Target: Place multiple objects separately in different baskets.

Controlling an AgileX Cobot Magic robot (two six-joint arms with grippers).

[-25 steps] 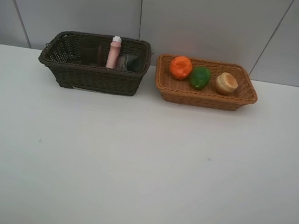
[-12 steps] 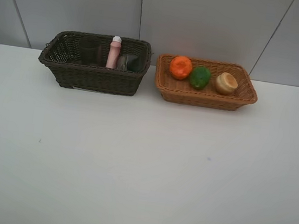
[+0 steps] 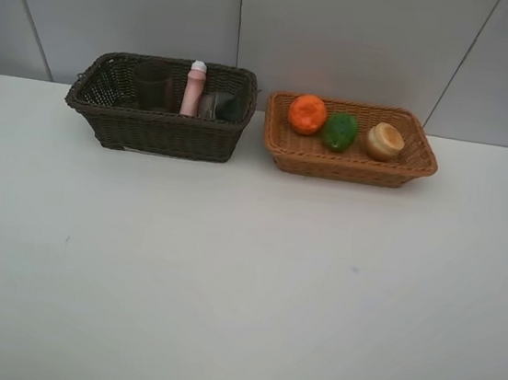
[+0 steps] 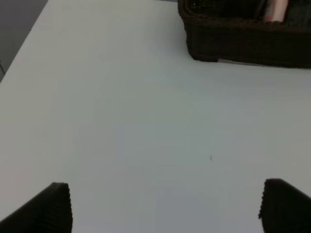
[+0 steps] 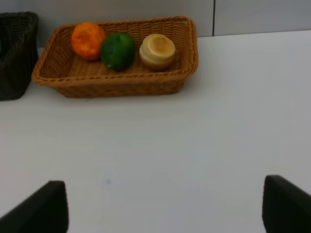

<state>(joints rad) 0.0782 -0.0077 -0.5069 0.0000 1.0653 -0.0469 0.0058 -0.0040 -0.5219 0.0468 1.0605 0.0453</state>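
Nothing has moved over the last second: fruits sit in the tan basket (image 3: pixel 349 155), bottles in the dark basket (image 3: pixel 158 127); your left hand (image 4: pixel 165 206) and right hand (image 5: pixel 165 204) hang released, so sorting looks finished.

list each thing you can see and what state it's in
dark basket: upright on the table, holding three items
pink bottle: standing upright in the dark basket
purple cup: upright in the dark basket
dark green bottle: in the dark basket, pose unclear
tan basket: upright on the table, holding two fruits and a bread roll
orange: resting in the tan basket
lime: resting beside the orange
bread roll: resting in the tan basket
left gripper: open, empty
right gripper: open, empty
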